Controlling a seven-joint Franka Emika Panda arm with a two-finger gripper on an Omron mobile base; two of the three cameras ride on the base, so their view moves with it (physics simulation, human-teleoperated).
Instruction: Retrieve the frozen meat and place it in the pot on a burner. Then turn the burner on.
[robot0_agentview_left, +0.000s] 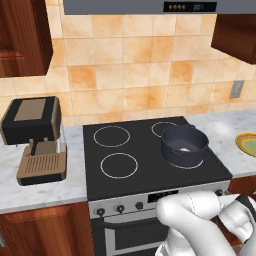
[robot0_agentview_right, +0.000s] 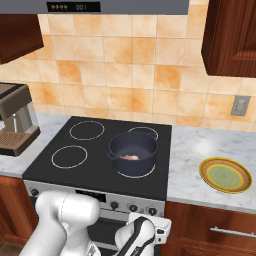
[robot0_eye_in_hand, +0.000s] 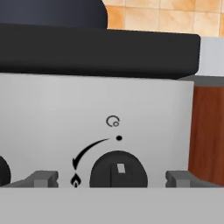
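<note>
- The frozen meat (robot0_agentview_right: 131, 157) lies on the floor of the pot (robot0_agentview_right: 133, 153), a small pale pink lump near the middle, and the pot sits on the front right burner of the black stove top (robot0_agentview_right: 55, 165). That half of the task reads as done; what is left is the burner knob.
- The gripper (robot0_eye_in_hand: 118, 179) faces the stove's grey front panel (robot0_eye_in_hand: 52, 113), with the black knob (robot0_eye_in_hand: 118, 171) centred between its two grey fingertips (robot0_eye_in_hand: 43, 178). The jaws stand wide open, one tip well to each side of the knob, neither touching it.
- The knob's white marker points straight up toward the small dot above it, which suggests the off position. The curved arrow (robot0_eye_in_hand: 89, 151) sweeps down and left to the flame mark (robot0_eye_in_hand: 75, 180), so the turn probably goes that way.
- The burner symbol above the knob is too small to say which ring it serves. Being the last knob before the wooden cabinet (robot0_eye_in_hand: 208, 131), it likely matches a right-hand burner.
- To do it well, the hand should push straight in until the tips flank the knob's sides, close evenly, then roll about the knob's own axis.
- An off-centre grip would likely slip; keeping the knob midway between the tips matters most.
- The yellow-green plate (robot0_agentview_right: 225, 175) on the marble tabletop (robot0_agentview_right: 200, 145) and the coffee machine (robot0_agentview_left: 35, 140) stand well apart from the work.
</note>
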